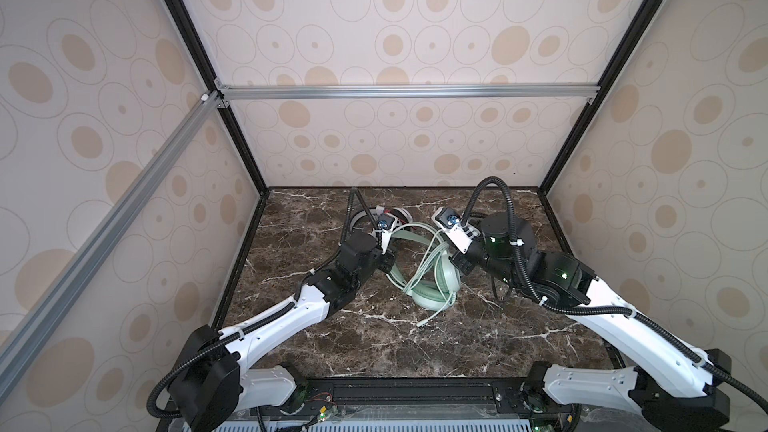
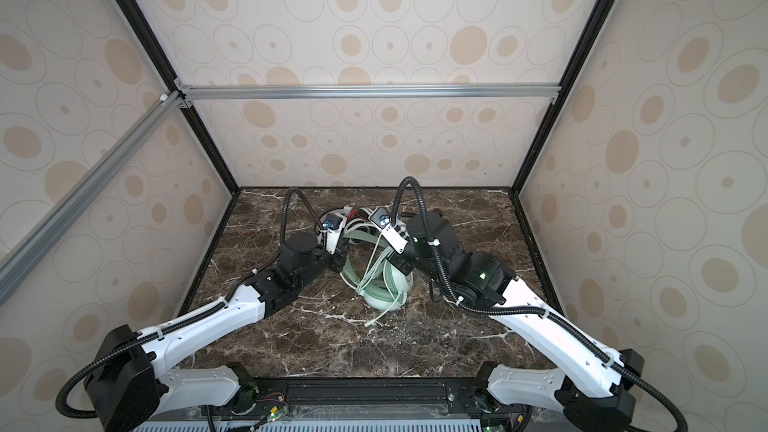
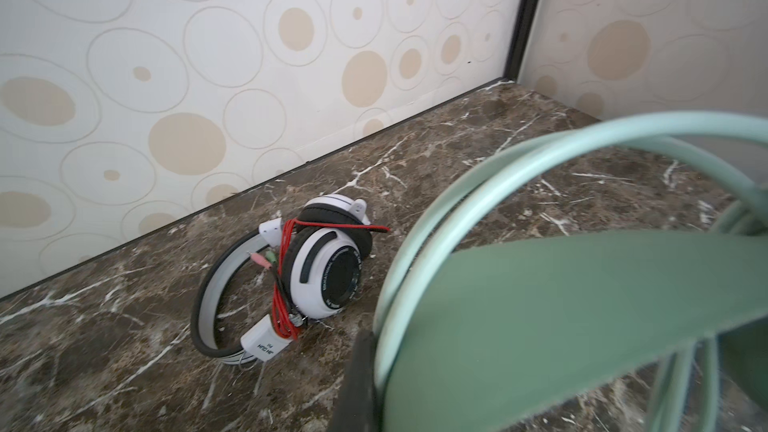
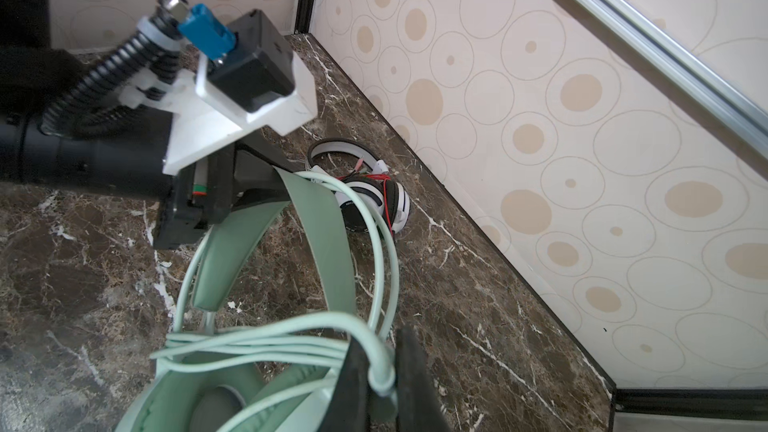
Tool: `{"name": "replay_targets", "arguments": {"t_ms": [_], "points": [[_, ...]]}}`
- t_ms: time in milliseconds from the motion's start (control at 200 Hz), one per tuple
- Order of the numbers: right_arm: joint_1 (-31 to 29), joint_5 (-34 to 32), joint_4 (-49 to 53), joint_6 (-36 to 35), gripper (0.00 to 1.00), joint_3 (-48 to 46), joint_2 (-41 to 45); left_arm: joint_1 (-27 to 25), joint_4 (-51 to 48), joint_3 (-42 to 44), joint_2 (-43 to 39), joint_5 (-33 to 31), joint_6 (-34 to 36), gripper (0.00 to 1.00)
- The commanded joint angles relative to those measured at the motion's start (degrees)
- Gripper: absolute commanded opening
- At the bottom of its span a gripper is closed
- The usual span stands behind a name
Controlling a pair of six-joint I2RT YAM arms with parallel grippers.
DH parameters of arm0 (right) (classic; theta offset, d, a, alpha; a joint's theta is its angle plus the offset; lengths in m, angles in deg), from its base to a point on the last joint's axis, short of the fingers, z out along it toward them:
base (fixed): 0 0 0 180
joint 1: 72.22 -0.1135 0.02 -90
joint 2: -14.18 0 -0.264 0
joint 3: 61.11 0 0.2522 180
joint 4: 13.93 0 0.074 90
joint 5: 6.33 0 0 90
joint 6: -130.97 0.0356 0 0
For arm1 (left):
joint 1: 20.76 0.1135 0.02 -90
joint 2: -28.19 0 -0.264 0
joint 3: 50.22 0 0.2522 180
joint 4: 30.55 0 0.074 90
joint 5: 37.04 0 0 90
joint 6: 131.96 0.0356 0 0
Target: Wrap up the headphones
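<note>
The mint-green headphones [image 1: 440,282] [image 2: 390,286] are held in the air over the middle of the marble table, headband up, their pale cord [image 4: 291,347] looped several times around them. My left gripper [image 1: 388,261] [image 3: 378,388] is shut on the green headband [image 3: 540,305]. My right gripper [image 1: 459,263] [image 4: 384,380] is shut on a strand of the pale cord beside the ear cup. The cord's loose end [image 1: 428,320] hangs above the table. The white headphones [image 3: 328,259] [image 4: 374,197] lie near the back wall, with a red cord wound around them.
The dark marble table [image 1: 374,347] is enclosed by patterned walls at the back and on both sides. An aluminium rail [image 1: 407,91] crosses the back wall above. Both arms reach in from the front edge and meet over the middle.
</note>
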Motion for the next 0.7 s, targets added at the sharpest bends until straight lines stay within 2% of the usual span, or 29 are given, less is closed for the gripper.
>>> {"name": "replay_targets", "arguments": {"t_ms": [0, 220, 500, 695], "points": [[2.6, 1.3, -3.4, 2.6, 0.0, -0.6, 2.7, -0.3, -1.9, 1.0, -3.6, 7.1, 2.0, 0.0], [8.8, 5.8, -6.3, 6.6, 0.0, -5.4, 4.8, -0.3, -2.2, 1.8, -6.0, 10.3, 0.3, 0.0], [12.9, 8.5, -8.4, 8.0, 0.0, -11.2, 6.8, -0.3, -2.0, 0.5, -7.8, 12.9, -0.4, 0.0], [15.3, 13.4, -11.4, 7.7, 0.0, -16.2, 8.0, -0.4, -1.7, -0.7, -8.2, 13.0, -1.1, 0.0]]}}
